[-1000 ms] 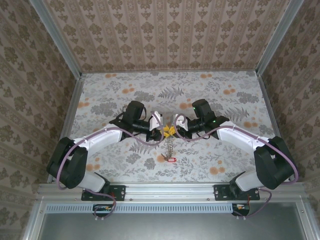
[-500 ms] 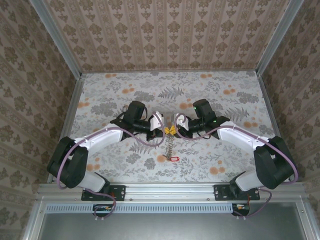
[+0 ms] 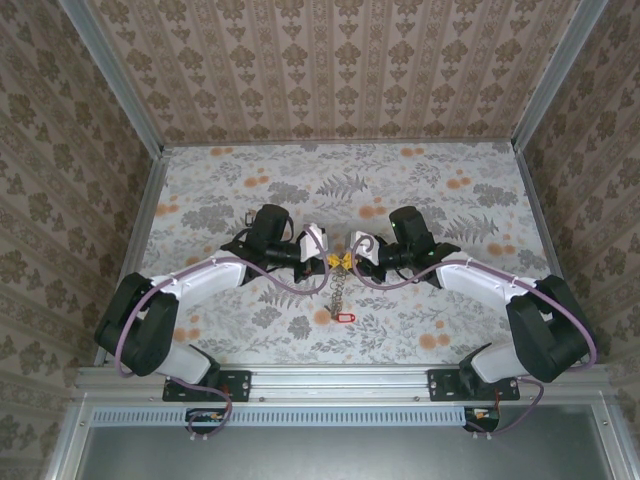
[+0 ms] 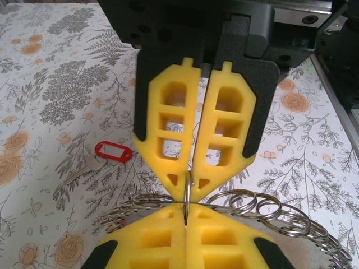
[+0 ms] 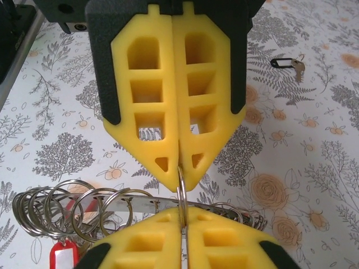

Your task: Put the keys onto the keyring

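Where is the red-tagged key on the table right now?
Top view: the red-tagged key lies on the table, on the near side of the left gripper and right gripper; left wrist view: left of the yellow fingers.

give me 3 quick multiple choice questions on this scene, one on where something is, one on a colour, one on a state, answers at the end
1. Where is the red-tag key?
A stuck to the wall
B lying on the table
C up on the front rail

2. What colour are the fingers?
A yellow
B blue
C white

3. How do the left gripper and right gripper stand?
A both wide open
B one open, one shut
C both shut on a thin ring

Answers:
1 B: the left wrist view shows it flat on the flowered tabletop.
2 A: both wrist views show yellow lattice fingers on black mounts.
3 C: each pair of fingers is pressed together, tip to tip with the other pair, with the ring's edge pinched between them.
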